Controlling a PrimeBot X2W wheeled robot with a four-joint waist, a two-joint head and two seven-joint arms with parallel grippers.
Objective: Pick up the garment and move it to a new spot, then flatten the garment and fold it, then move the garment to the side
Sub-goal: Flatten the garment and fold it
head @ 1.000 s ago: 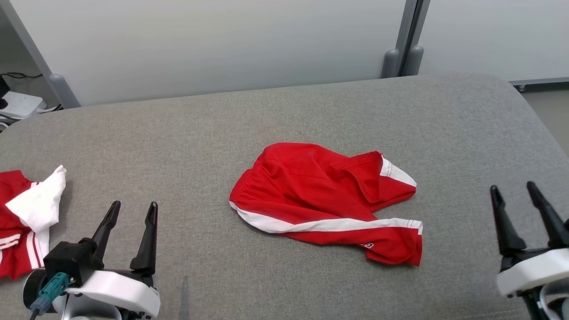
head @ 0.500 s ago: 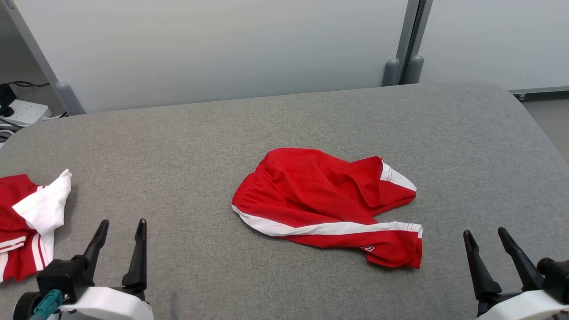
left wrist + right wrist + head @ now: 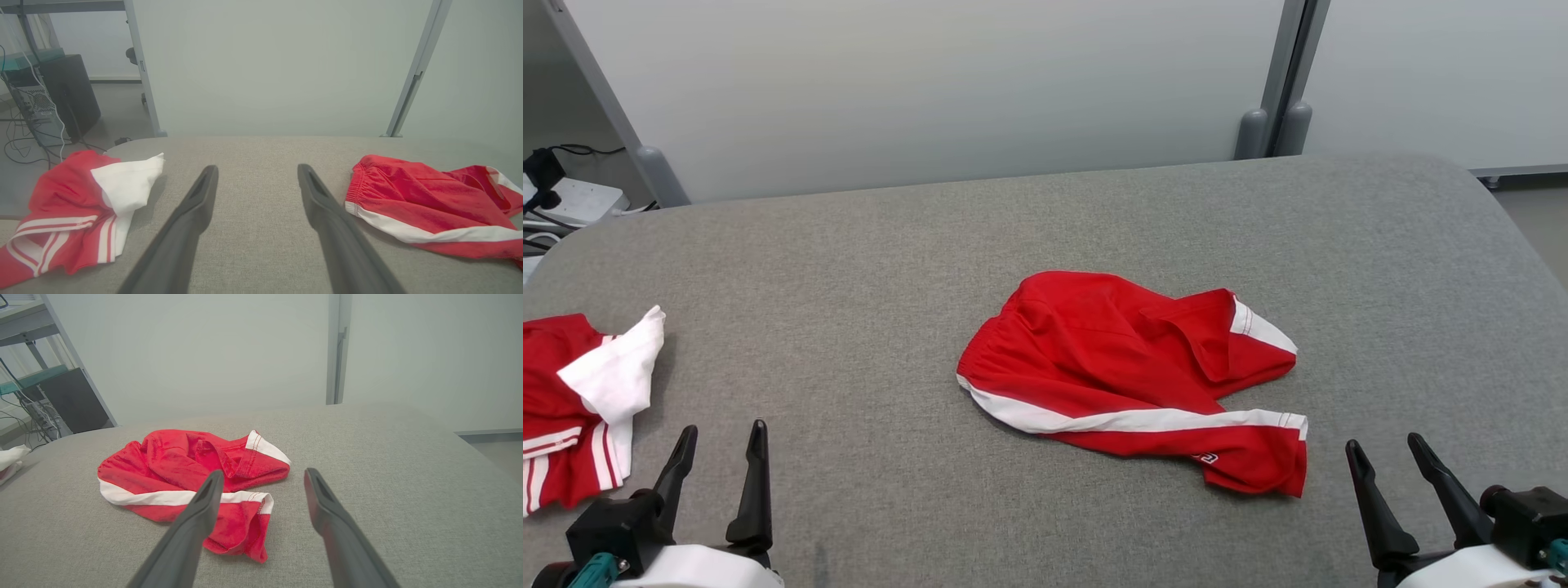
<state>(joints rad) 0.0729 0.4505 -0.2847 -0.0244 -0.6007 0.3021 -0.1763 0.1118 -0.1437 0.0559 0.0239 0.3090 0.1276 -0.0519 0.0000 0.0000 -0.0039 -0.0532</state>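
While the red shorts point(image 3: 1127, 380) lie crumpled near the middle of the grey fabric-covered tabletop point(image 3: 866, 269), both pincers sit low at its near edge, apart from them. The shorts' gathered waistband faces left, and a white stripe runs along their near side to a leg hem at the right. The other leg is folded over on top and shows a white panel. The left pincer point(image 3: 725, 429) is at the lower left, its two dark fingers spread with nothing between them. Near it, at the tabletop's left edge, a second red garment point(image 3: 572, 408) with white stripes and a white flap lies bunched. The right pincer point(image 3: 1383, 443) is at the lower right, also spread and empty, near the shorts' nearer leg hem but not touching it.
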